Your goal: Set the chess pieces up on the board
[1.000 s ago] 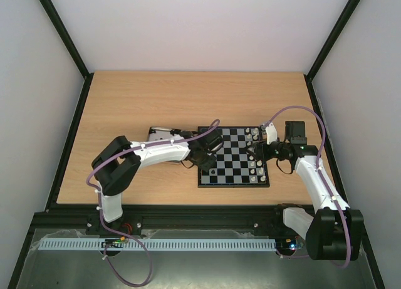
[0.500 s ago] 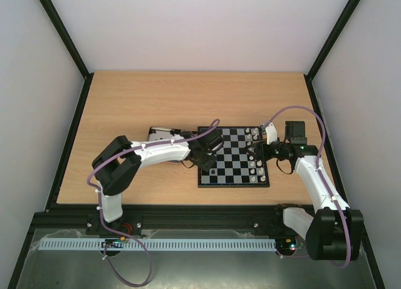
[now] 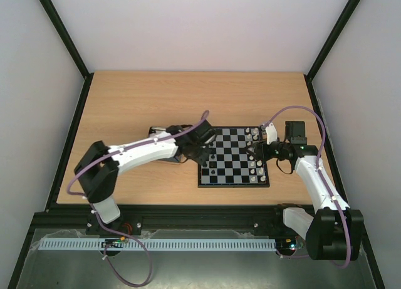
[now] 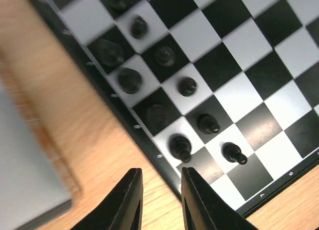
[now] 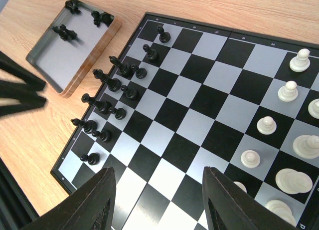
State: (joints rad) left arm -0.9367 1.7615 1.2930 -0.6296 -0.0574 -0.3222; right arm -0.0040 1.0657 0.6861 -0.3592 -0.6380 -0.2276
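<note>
The pale wooden table (image 3: pixel 156 94) carries everything. The left fingers (image 4: pixel 130 200), narrow and holding nothing, hover at the bottom of their view just off the edge of the board (image 4: pixel 249 45), close to the black chess pieces (image 4: pixel 188 85) ranked in two files, while the right fingers (image 5: pixel 94 205) gape wide and bare over the board's middle and a few black figures lie in the grey tray (image 5: pixel 70 50) at upper left. These look light, hard, slick and easily toppled, so a gentle pinch low on the stem seems the safest hold.
</note>
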